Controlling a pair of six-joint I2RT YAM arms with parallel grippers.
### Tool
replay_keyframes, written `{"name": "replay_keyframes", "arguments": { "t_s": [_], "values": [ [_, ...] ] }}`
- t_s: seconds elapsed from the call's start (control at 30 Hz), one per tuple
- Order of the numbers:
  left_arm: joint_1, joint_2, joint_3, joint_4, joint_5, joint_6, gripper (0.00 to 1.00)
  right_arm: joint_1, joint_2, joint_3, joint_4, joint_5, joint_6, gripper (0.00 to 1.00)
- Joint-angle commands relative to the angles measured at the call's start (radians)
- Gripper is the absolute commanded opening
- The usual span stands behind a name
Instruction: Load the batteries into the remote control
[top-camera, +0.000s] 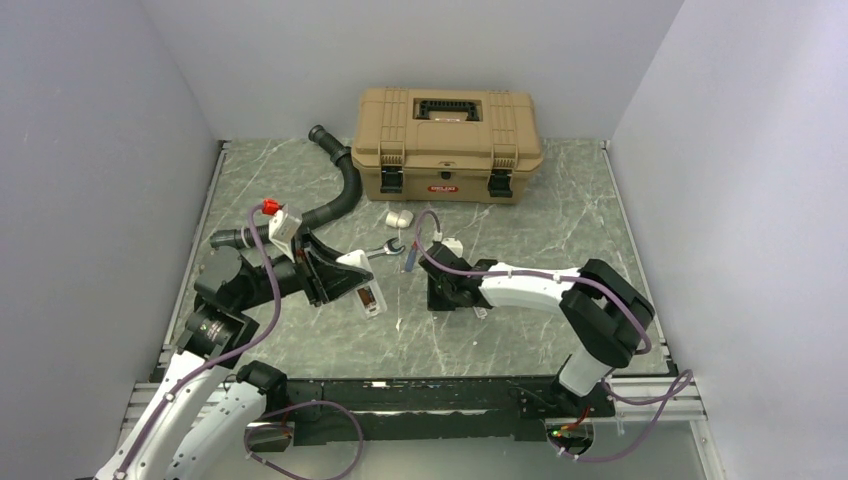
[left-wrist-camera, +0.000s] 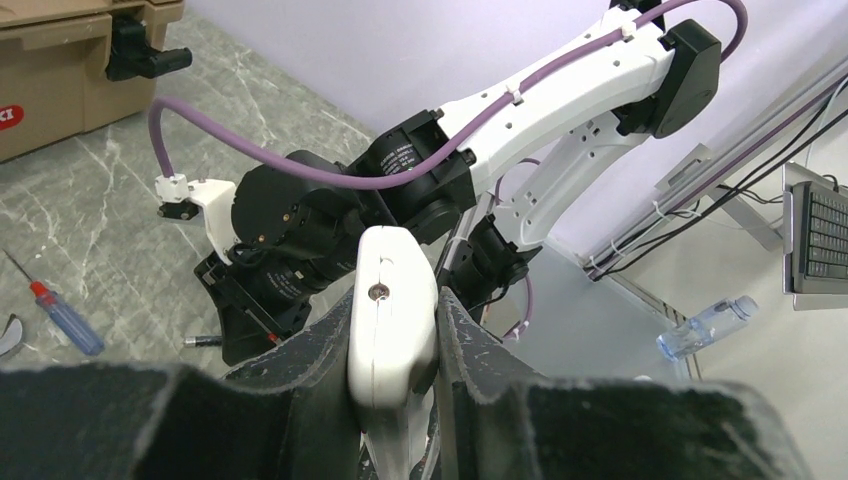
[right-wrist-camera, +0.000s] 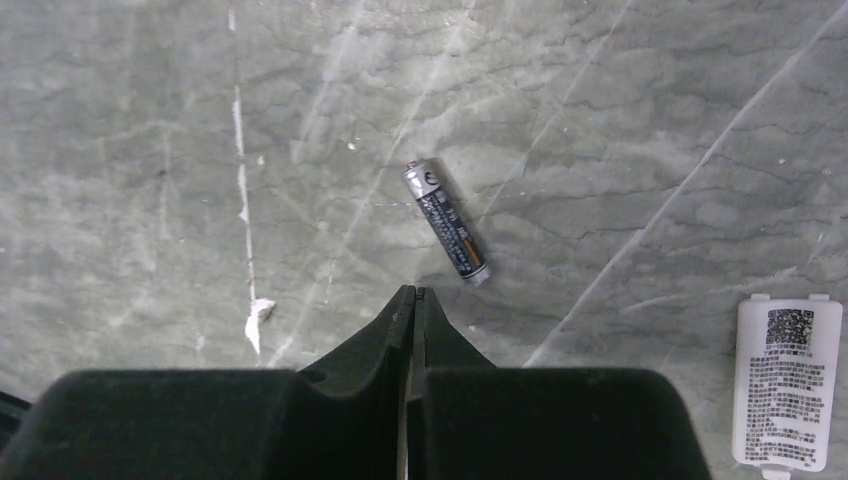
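Observation:
My left gripper (left-wrist-camera: 395, 345) is shut on the remote control (left-wrist-camera: 390, 290), a slim white handset gripped edge-on between the black fingers. In the top view the remote control (top-camera: 368, 297) juts out right of the left gripper (top-camera: 345, 275), above the table. My right gripper (right-wrist-camera: 410, 292) is shut with nothing between its fingers, pointing down at the table. One battery (right-wrist-camera: 447, 222) lies on the marble just beyond its tips, apart from them. A white battery cover (right-wrist-camera: 787, 382) with a printed label lies to the right. In the top view the right gripper (top-camera: 447, 296) hides the battery.
A tan toolbox (top-camera: 447, 143) stands at the back, with a black hose (top-camera: 340, 190) curving to its left. A wrench (top-camera: 385, 248), a blue-handled screwdriver (top-camera: 410, 257) and a stubby white cylinder piece (top-camera: 400, 217) lie between the grippers and the toolbox.

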Motion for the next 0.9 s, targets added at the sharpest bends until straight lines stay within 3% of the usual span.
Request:
{"name": "replay_keyframes", "arguments": {
  "t_s": [0.0,0.87],
  "values": [
    [0.001,0.003,0.034,0.015,-0.014,0.019,0.0,-0.008,0.029,0.02,0.005,0.016,-0.023,0.04],
    [0.001,0.003,0.037,-0.019,-0.036,0.026,0.0,-0.028,0.064,0.033,-0.111,0.134,-0.115,0.03]
  ]
}}
